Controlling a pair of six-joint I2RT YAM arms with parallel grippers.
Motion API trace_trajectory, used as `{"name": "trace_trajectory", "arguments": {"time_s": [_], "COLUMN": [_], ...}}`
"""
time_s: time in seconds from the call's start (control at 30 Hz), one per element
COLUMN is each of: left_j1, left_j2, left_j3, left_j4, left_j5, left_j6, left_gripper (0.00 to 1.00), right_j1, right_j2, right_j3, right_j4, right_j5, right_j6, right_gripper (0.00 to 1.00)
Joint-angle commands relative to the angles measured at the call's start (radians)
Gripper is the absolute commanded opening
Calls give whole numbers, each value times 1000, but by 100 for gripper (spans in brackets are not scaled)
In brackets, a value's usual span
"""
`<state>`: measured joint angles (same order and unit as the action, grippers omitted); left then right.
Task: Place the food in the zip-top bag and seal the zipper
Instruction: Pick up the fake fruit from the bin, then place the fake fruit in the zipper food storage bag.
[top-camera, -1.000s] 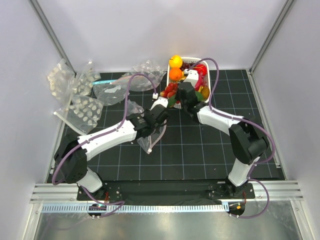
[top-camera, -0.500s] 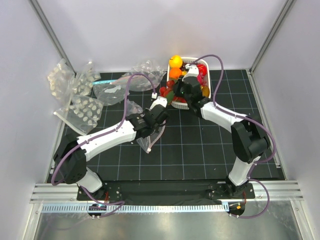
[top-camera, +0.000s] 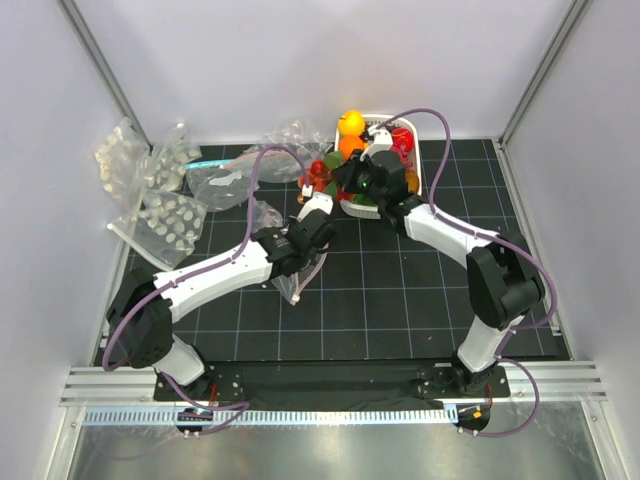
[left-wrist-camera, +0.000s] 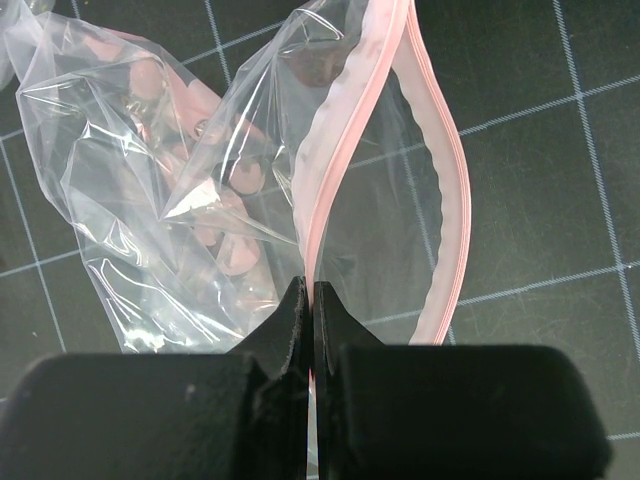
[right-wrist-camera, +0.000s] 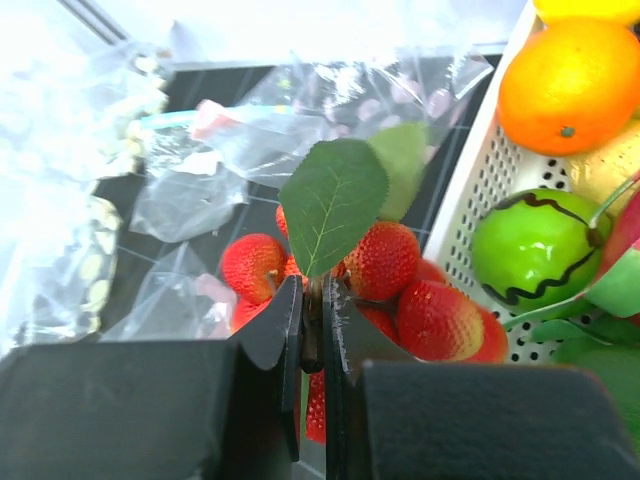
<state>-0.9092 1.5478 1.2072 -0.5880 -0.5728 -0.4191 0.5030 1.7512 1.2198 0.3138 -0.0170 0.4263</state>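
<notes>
Strawberries (right-wrist-camera: 400, 290) hang from the clenched right gripper (right-wrist-camera: 312, 300) beside the basket (right-wrist-camera: 480, 190) at the far edge, while the left gripper (left-wrist-camera: 308, 300) pinches one zipper (left-wrist-camera: 345, 130) lip midway to the near edge, holding the bag (left-wrist-camera: 150, 200) mouth open.

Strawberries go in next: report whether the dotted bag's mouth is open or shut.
Open: the zipper halves bow apart, left pincer pinching one.

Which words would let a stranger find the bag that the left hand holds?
On the black gridded mat, near its middle, the left hand pinches a clear plastic bag. Unlike the loose bags piled far left, it is gripped at its open pink zipper strip.
</notes>
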Motion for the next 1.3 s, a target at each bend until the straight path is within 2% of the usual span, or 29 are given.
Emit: {"name": "trace_trajectory", "arguments": {"time_s": [0.0, 0.17, 0.37, 0.6, 0.77, 1.03, 1.2, 1.27], "left_j1": [3, 3, 4, 6, 6, 13, 47, 76], "left_j2": [1, -11, -32, -23, -57, -72, -97, -114], "left_j3": [17, 17, 3, 14, -4, -17, -41, -57], "left_j4": [7, 2, 16, 16, 45, 80, 111, 140], "left_j5": [-41, -30, -27, 48, 144, 281, 347, 419], "left_j6": [-1, -3, -7, -9, -20, -43, -72, -99], "left_gripper": [0, 0, 0, 0, 0, 0, 0, 1], "right_j1": [6, 8, 8, 14, 17, 17, 17, 17], "right_j2": [-114, -235, -459, -706, -824, -921, -975, -1001], "right_j3": [-6, -75, -201, -361, -482, -503, -566, -595], "right_j4": [94, 97, 10, -102, -111, -150, -65, -7], "right_j5": [-54, -35, 77, 112, 74, -4, -37, -79], "right_j6": [51, 78, 77, 121, 158, 83, 78, 83], "right_gripper": [1, 1, 1, 1, 1, 1, 1, 1]}}
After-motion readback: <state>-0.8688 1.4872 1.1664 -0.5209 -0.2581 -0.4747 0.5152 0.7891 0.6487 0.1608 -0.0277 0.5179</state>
